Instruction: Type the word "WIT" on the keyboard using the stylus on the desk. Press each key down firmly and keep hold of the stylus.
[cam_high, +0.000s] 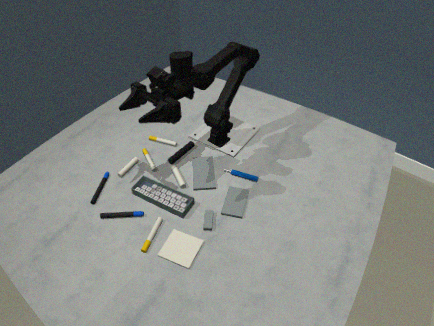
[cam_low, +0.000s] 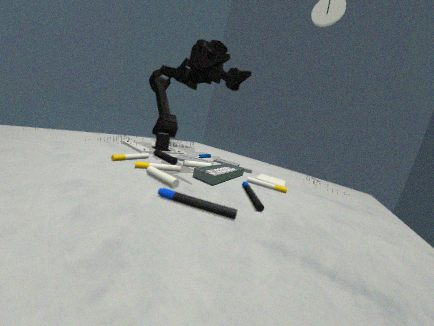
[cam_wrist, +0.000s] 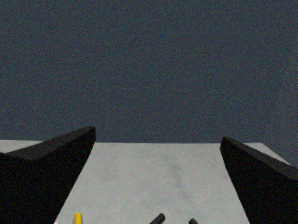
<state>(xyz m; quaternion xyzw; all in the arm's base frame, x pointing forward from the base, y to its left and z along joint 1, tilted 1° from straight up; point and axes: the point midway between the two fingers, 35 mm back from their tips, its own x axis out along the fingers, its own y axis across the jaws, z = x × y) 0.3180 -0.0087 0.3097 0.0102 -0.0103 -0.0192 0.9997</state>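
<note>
The stylus (cam_high: 243, 175) (cam_low: 205, 156), blue with a thin pale tip, lies on the desk right of the arm's base in the top view. The keyboard (cam_high: 163, 196) (cam_low: 218, 173), a dark green case with pale keys, lies in front of the base. The key letters are too small to read. My gripper (cam_high: 131, 115) (cam_wrist: 158, 137) is wide open and empty, high above the desk, away from both stylus and keyboard. The wrist view shows neither of them.
Around the keyboard lie black pens with blue caps (cam_high: 100, 187) (cam_high: 122, 215), yellow-capped white pens (cam_high: 163, 141) (cam_high: 152, 234), white cylinders (cam_high: 128, 166) (cam_high: 178, 176) and a black cylinder (cam_high: 181, 152). Grey slabs (cam_high: 204, 173) (cam_high: 235, 201), a small grey block (cam_high: 208, 220) and a cream pad (cam_high: 181, 248) lie nearby.
</note>
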